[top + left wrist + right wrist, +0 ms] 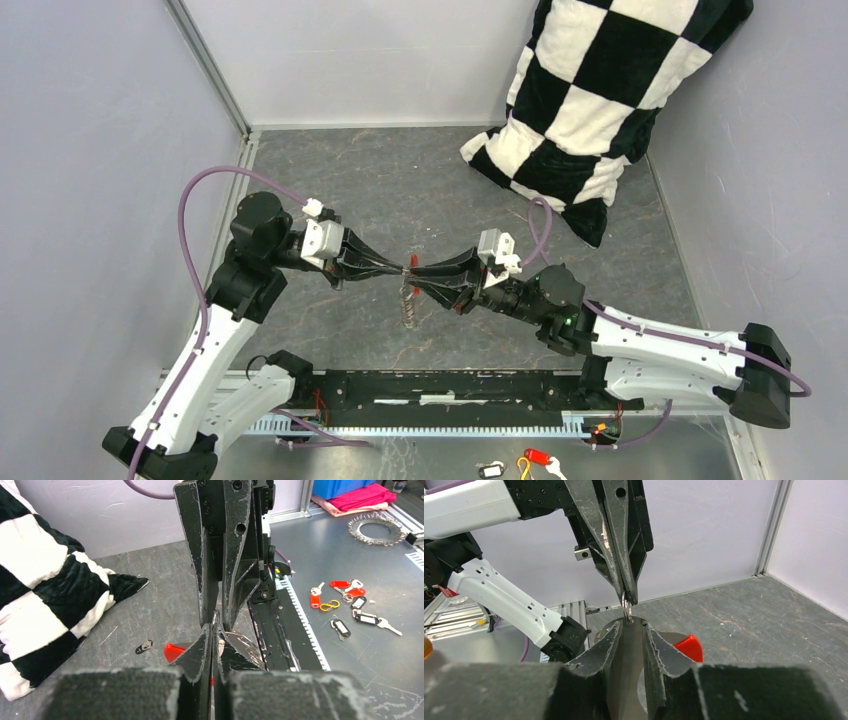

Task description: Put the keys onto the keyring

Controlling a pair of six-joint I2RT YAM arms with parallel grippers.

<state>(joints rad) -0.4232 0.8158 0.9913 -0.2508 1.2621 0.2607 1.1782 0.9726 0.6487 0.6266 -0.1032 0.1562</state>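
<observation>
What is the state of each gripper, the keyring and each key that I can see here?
keyring: held up by its top ring, chain hanging down.
left gripper: shut on the keyring.
right gripper: jaws slightly apart at the ring; grip unclear.
red key: beside the right gripper; on the ring or not, unclear.
dark key: lying flat, not on the ring.
</observation>
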